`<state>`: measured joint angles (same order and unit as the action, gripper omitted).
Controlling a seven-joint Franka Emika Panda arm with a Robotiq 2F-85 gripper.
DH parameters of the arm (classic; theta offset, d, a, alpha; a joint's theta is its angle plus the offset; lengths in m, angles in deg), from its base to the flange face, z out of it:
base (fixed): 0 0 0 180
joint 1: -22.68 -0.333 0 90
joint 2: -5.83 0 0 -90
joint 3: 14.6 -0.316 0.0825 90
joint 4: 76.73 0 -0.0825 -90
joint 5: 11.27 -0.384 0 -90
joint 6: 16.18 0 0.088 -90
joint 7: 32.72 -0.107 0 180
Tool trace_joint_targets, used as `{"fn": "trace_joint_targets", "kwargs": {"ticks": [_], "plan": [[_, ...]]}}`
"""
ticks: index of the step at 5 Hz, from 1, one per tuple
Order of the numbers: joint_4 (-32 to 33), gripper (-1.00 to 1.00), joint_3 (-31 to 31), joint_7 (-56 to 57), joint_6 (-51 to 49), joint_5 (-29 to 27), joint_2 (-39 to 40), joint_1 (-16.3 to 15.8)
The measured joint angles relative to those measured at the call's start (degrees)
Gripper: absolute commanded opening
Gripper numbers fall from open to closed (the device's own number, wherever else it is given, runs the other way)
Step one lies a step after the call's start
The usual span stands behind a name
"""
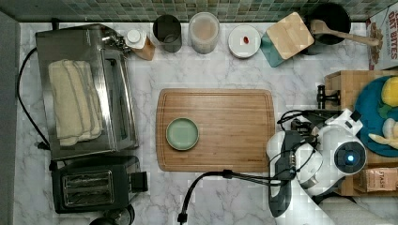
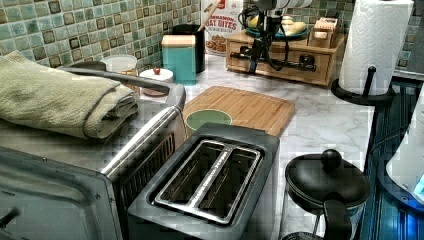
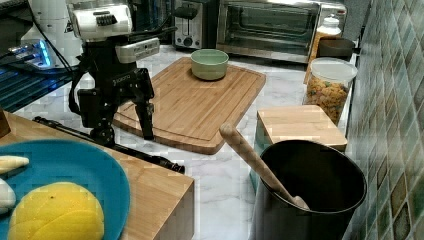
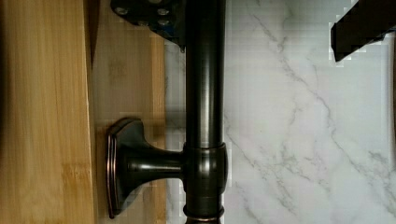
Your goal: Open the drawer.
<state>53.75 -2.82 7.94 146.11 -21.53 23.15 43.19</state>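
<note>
The drawer (image 2: 287, 65) is the light bamboo front of a wooden box (image 1: 342, 80) at the top view's right. Its long black bar handle (image 3: 125, 150) (image 4: 203, 93) sits on black brackets (image 1: 327, 96). My gripper (image 3: 127, 137) hangs down over the handle and is open. One finger (image 3: 104, 131) stands on the drawer side of the bar and the other finger (image 3: 146, 120) on the counter side. In the wrist view the bar runs between the fingertips of the gripper (image 4: 257, 23), close to the drawer-side finger (image 4: 149, 14). In the left view the drawer front looks flush with the box.
A wooden cutting board (image 1: 234, 131) with a green bowl (image 1: 182, 133) lies just beyond the handle. A blue plate (image 3: 60, 170) with fruit sits on the box. A paper towel roll (image 2: 375, 45) stands nearby. A toaster oven (image 1: 84, 89) and a toaster (image 1: 89, 187) stand at the top view's left.
</note>
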Motion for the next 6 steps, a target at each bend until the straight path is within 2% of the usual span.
{"fn": "trace_joint_targets", "kwargs": {"ticks": [1, 2, 3, 4, 6], "plan": [[0.00, 1.00, 0.01, -2.13, 0.00, 0.00, -0.08, -0.13], [0.11, 1.00, 0.07, -9.85, 0.50, 0.00, -0.11, -0.94], [1.01, 1.00, 0.20, -20.93, 0.67, 0.00, -0.80, -3.20], [2.35, 1.00, -1.69, -27.36, 0.84, 0.00, -1.37, -5.57], [3.69, 1.00, -4.54, -40.65, -1.62, 0.02, -1.51, -13.62]]}}
